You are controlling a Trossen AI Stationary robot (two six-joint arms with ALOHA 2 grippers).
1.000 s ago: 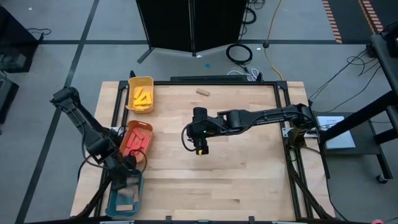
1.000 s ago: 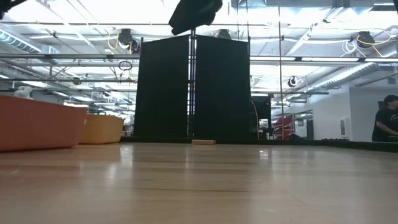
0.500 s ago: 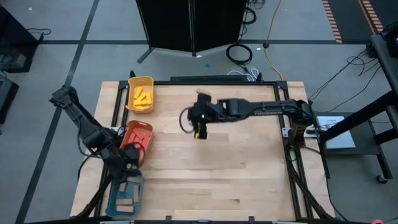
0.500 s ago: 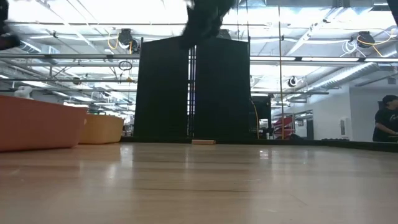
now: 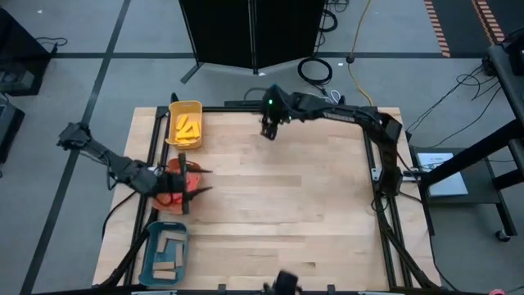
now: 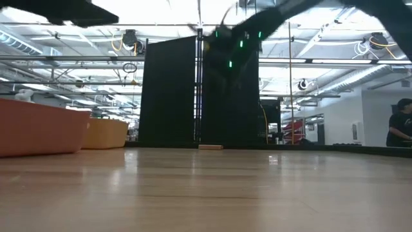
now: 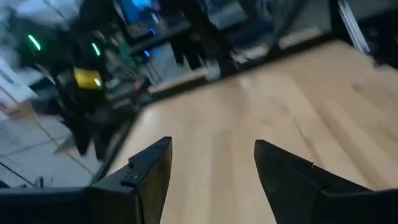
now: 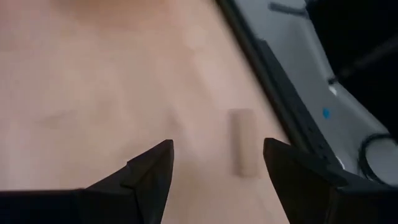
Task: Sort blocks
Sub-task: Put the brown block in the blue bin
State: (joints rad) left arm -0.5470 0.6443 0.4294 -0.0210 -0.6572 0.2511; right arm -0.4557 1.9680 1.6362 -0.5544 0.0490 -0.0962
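At the far edge of the worktop (image 5: 286, 197), the right hand (image 5: 269, 129) is seen poised with fingers apart and empty above the last loose tan block (image 8: 244, 142), while the left hand (image 5: 182, 182), also apart and empty, is held over the orange tray (image 5: 167, 199). For a clean pick, the fingers would best be lowered astride the block's narrow sides and closed squarely. The block is hidden beneath the arm from above but shown plainly by the right wrist view; sorted blocks in the yellow tray (image 5: 185, 107) and teal tray (image 5: 152, 250) appear only overhead.
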